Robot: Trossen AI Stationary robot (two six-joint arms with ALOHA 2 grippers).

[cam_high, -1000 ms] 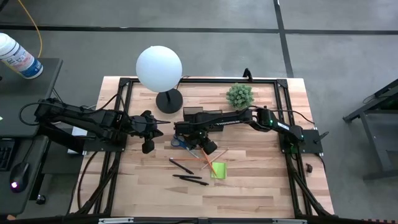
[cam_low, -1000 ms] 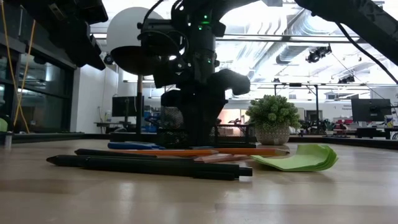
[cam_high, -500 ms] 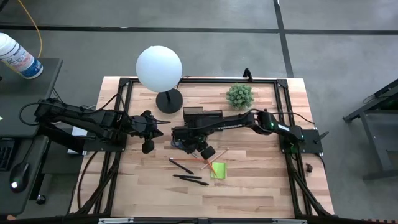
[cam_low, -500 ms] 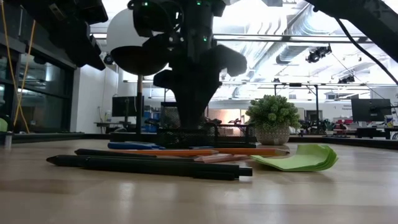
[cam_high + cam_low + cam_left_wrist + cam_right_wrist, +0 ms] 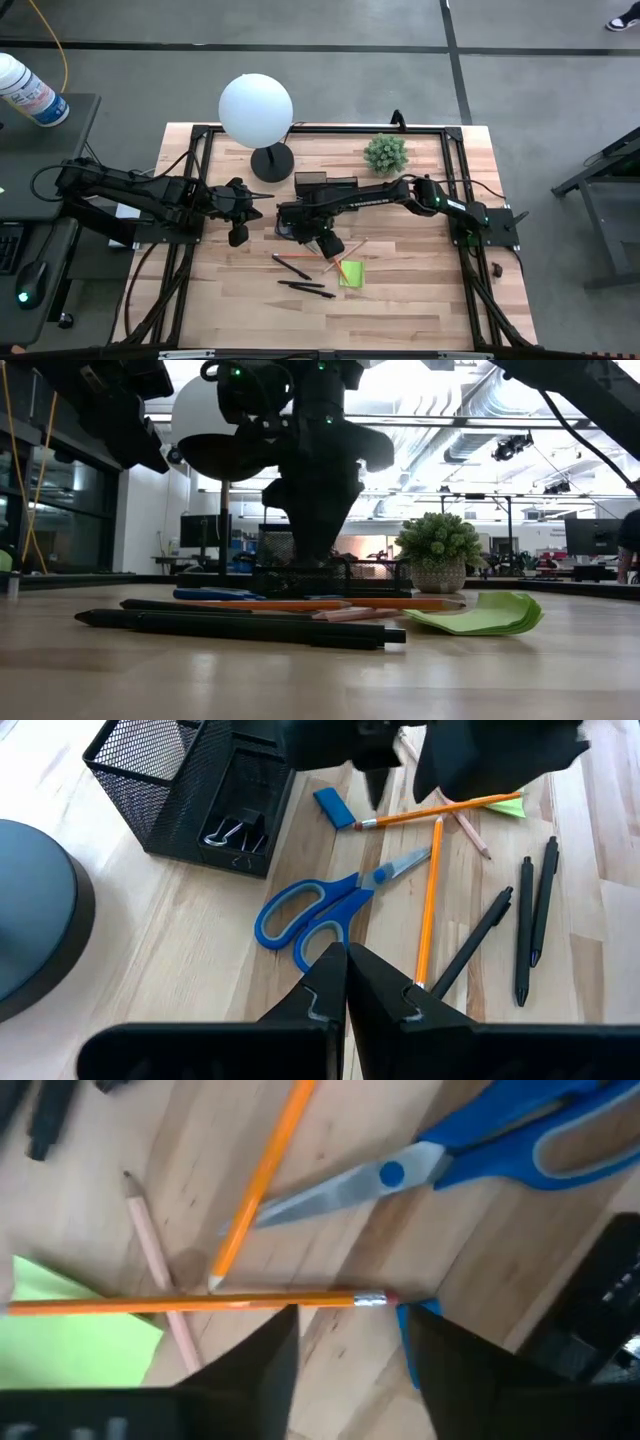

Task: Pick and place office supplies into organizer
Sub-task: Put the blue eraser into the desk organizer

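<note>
Pencils and scissors on pale wood
Right claw [image 5: 350, 1345] spread apart, empty, over orange pencil [image 5: 200, 1302]; steel-bladed scissors [image 5: 450, 1165] at one o'clock.

I see an open-plan office or lab: exposed ceiling ducts [image 5: 470, 415], rows of desks with monitors [image 5: 596, 537] behind my wooden table [image 5: 420, 290], grey concrete floor [image 5: 540, 90].

Just in front of the organizer [image 5: 190, 790]: scissors [image 5: 325, 907] and eraser [image 5: 334, 807]; further forward, pencils [image 5: 430, 900], then pens [image 5: 524, 925]; clips [image 5: 232, 828] inside its compartment; lamp base [image 5: 271, 162] to its left
</note>
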